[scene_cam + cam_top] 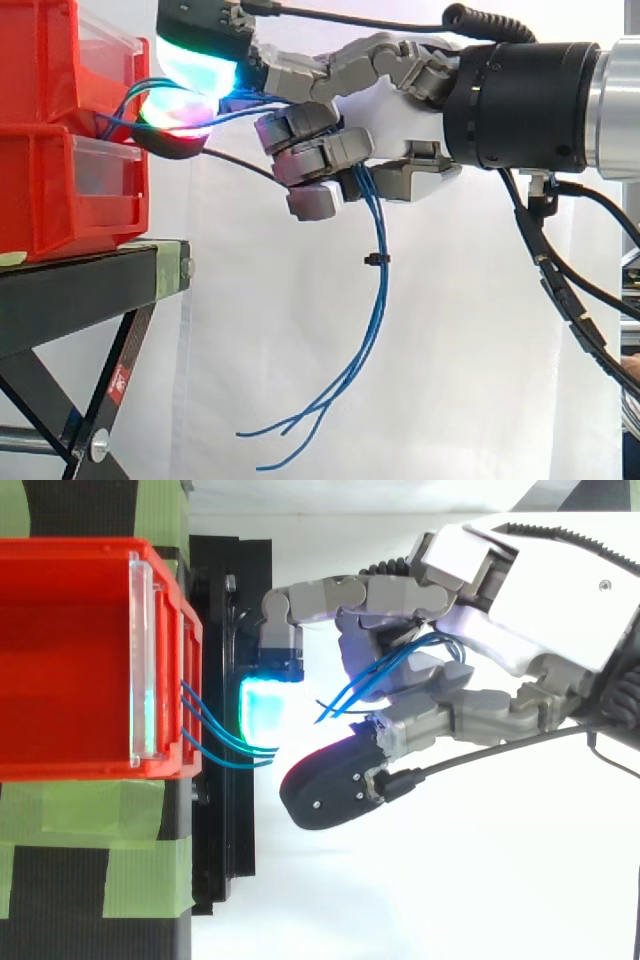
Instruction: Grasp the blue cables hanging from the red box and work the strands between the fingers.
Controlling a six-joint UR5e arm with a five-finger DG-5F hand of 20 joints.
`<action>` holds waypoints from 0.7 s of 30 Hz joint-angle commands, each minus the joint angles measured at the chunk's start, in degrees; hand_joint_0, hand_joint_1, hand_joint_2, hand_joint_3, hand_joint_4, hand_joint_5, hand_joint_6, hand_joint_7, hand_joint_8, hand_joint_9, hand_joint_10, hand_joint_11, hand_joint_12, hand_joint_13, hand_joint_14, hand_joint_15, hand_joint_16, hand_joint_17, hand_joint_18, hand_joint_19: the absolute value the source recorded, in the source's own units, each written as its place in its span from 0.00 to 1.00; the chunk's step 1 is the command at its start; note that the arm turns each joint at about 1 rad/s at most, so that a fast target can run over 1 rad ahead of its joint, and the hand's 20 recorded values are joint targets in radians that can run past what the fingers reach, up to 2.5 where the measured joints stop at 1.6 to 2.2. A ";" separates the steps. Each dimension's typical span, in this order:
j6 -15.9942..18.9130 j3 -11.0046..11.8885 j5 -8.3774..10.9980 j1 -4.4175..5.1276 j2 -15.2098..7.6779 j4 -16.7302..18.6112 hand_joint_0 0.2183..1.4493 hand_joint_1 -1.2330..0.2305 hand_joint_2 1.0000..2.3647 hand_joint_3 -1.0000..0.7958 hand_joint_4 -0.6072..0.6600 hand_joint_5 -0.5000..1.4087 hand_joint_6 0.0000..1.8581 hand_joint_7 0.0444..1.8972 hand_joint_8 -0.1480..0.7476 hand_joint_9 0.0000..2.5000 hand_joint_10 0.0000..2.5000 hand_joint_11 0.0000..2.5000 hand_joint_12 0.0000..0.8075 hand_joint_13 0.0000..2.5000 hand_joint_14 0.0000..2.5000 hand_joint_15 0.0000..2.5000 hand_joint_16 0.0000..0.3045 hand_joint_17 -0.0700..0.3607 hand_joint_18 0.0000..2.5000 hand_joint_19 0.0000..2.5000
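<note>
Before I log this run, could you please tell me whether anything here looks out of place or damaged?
Nothing stands out. The red plastic bins sit square on the black stand, and the thin blue cables run from the bin through the curled fingers of the robot hand, then hang freely.

Grey-white hand (390, 122), cyan-glowing pads (200, 65), black cylindrical wrist (520, 105)

Nothing legible.
Lower left of the side view, a red sticker (118, 384) on the black stand (70, 300) bears print too small to read.
</note>
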 commanded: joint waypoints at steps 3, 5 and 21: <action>-0.07 0.01 0.00 0.00 0.00 0.00 0.58 0.39 0.01 0.25 0.63 0.47 0.01 0.66 0.59 0.27 1.00 0.99 0.52 0.40 1.00 0.53 0.15 0.40 0.55 0.51; -0.07 0.01 0.00 0.00 0.00 0.00 0.61 0.41 0.01 0.29 0.64 0.47 0.01 0.64 0.59 0.27 1.00 0.99 0.52 0.40 1.00 0.53 0.15 0.40 0.55 0.51; 0.02 0.01 0.00 0.00 0.00 0.00 0.50 0.40 0.01 0.11 0.65 0.39 0.21 0.70 0.59 0.27 1.00 0.99 0.52 0.40 1.00 0.53 0.15 0.40 0.55 0.51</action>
